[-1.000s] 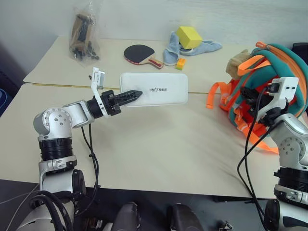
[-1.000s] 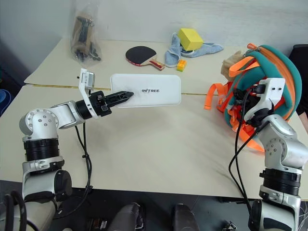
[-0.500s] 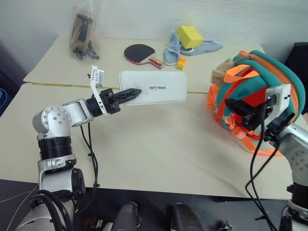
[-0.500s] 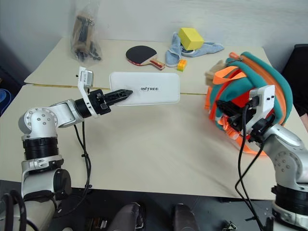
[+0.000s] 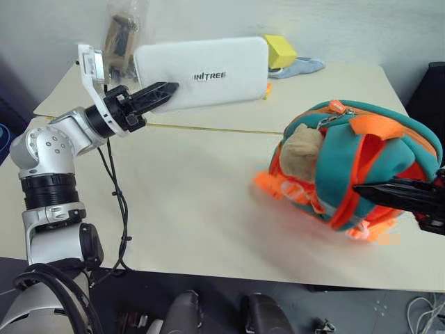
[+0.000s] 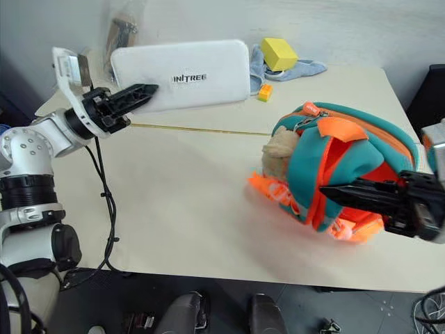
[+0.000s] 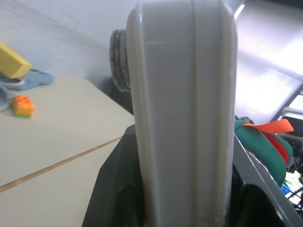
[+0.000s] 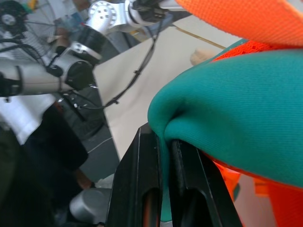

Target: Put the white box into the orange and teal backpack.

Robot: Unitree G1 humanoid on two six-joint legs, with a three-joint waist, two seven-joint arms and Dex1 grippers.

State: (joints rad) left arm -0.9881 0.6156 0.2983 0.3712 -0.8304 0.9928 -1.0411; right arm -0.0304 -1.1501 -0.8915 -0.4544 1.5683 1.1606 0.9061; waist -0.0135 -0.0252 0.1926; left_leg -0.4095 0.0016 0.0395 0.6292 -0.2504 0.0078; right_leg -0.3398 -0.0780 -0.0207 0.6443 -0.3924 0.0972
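Note:
The white box (image 5: 201, 72), a flat case with dark lettering, hangs in the air above the table's far left, with my left gripper (image 5: 165, 90) shut on its left end. In the left wrist view the box's edge (image 7: 184, 118) stands upright between the black fingers. The orange and teal backpack (image 5: 348, 163) lies tipped on the right of the table, its tan plush charm (image 5: 300, 144) facing left. My right gripper (image 6: 332, 193) is shut on the backpack's teal fabric (image 8: 236, 113), pinched between its fingers (image 8: 147, 189).
At the back of the cream table (image 5: 195, 209) lie a yellow cube (image 5: 280, 50), a blue cloth (image 5: 306, 66) and a small orange brick (image 6: 264, 90). A clear plastic bag of parts (image 5: 119, 35) stands at the back left, behind the raised box.
My left gripper has lifted the white box off the table, up and to the left. My right gripper has pulled the backpack nearer and leftward, pulling it up.

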